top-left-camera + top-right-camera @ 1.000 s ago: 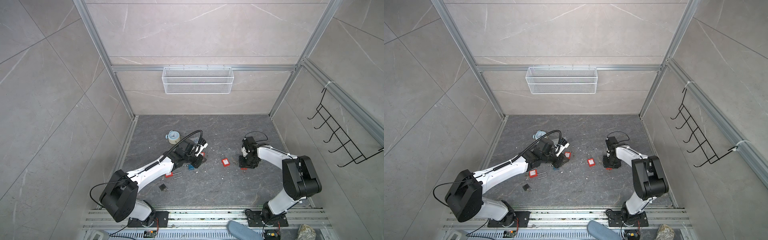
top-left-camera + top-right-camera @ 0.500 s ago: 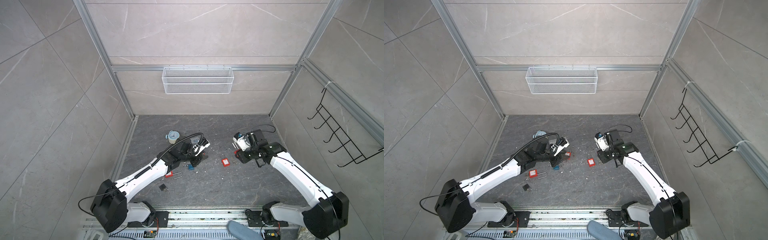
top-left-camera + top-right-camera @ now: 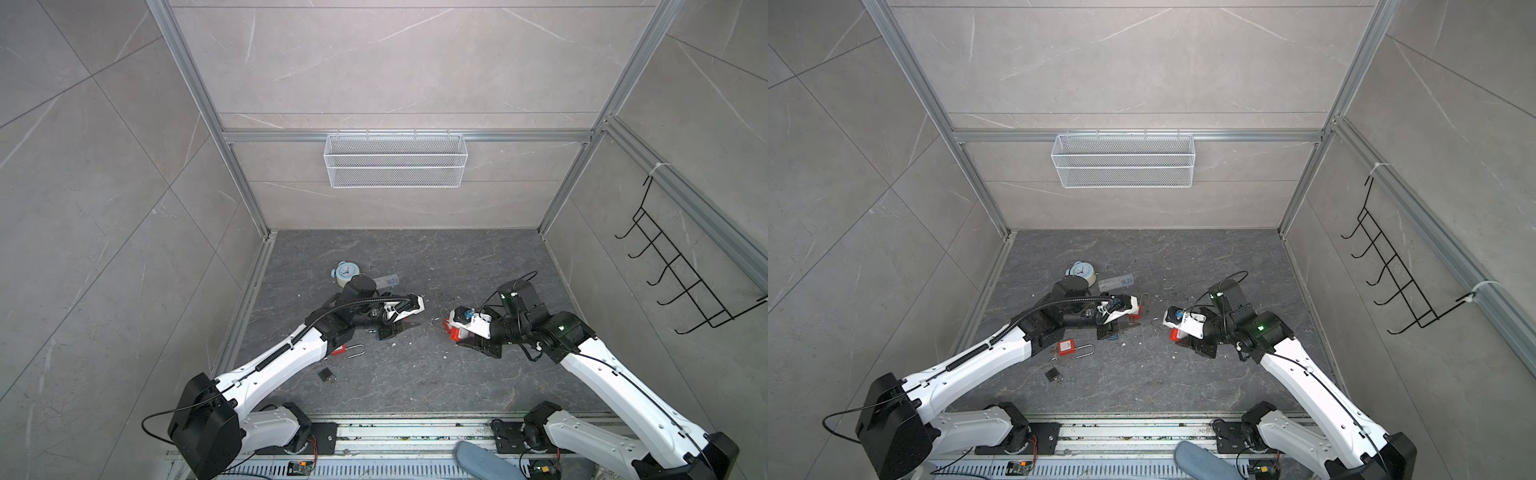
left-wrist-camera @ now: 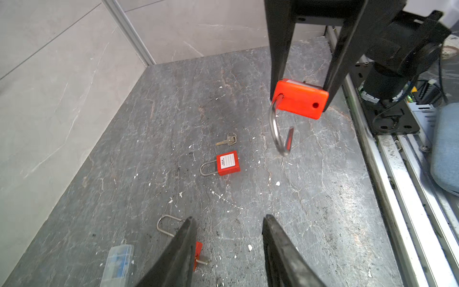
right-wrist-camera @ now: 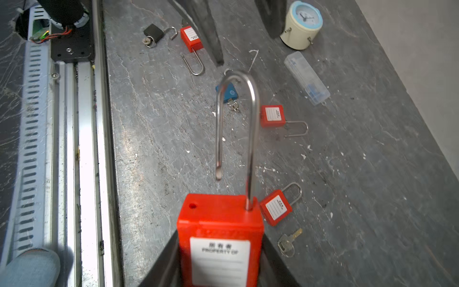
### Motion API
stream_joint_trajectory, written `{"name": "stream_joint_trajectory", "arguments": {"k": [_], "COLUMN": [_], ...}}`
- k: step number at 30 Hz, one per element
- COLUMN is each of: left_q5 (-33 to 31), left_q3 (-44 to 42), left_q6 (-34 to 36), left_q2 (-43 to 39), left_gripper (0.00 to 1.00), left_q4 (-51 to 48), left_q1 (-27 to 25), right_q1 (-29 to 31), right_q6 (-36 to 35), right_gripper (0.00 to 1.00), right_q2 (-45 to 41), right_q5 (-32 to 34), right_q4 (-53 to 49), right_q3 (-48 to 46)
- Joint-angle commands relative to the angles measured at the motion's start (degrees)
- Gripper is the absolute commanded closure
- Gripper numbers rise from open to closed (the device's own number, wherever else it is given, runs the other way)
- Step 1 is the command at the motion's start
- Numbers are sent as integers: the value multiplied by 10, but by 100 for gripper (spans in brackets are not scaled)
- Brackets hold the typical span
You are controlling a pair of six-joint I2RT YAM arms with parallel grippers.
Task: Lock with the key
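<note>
Both top views: bright, even, diffuse light from above. Walls (image 3: 395, 62) pale, no glare. Shadows soft & faint, only small dark patches on floor (image 3: 415, 374) near the lock (image 3: 456, 332). Top pics sharp throughout. Right wrist view: rail (image 5: 87, 154) beside lock blown out white, sheen on floor btwn rail & lock. Lock label v. close to lens, slightly soft. Rail lines curve w/ wide-angle distortion. Left wrist view: lock body crisp, its shackle (image 4: 275, 134) blurred.

Robotics laboratory cell: stone-patterned wall panels (image 3: 395, 62) are framed by aluminium profiles (image 3: 399, 136); a slotted mounting rail (image 3: 395, 432) is fixed along the front.
</note>
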Motion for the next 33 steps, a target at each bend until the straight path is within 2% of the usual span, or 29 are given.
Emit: {"name": "stream_joint_trajectory", "arguments": {"k": [1, 6, 10, 25, 33], "left_q5": [50, 106, 122, 137, 135], "left_q3": [19, 31, 38, 54, 47], "left_q6": [13, -4, -26, -24, -31], "left_q2": [-2, 11, 25, 63, 65], "left_gripper": [42, 42, 47, 82, 82], "left_q4": [25, 17, 16, -5, -5], "left_q1": [-6, -8, -11, -25, -27], "right_q1": [9, 28, 39, 54, 54], "right_q6": [-35, -35, -31, -16, -20], "right_gripper": [87, 87, 87, 86, 87], "right_q2": [12, 20, 27, 32, 30], "right_q5": [-21, 2, 19, 34, 32], "right_q4": [-8, -3, 0, 22, 33], "right_q3": [12, 12, 15, 22, 24]}}
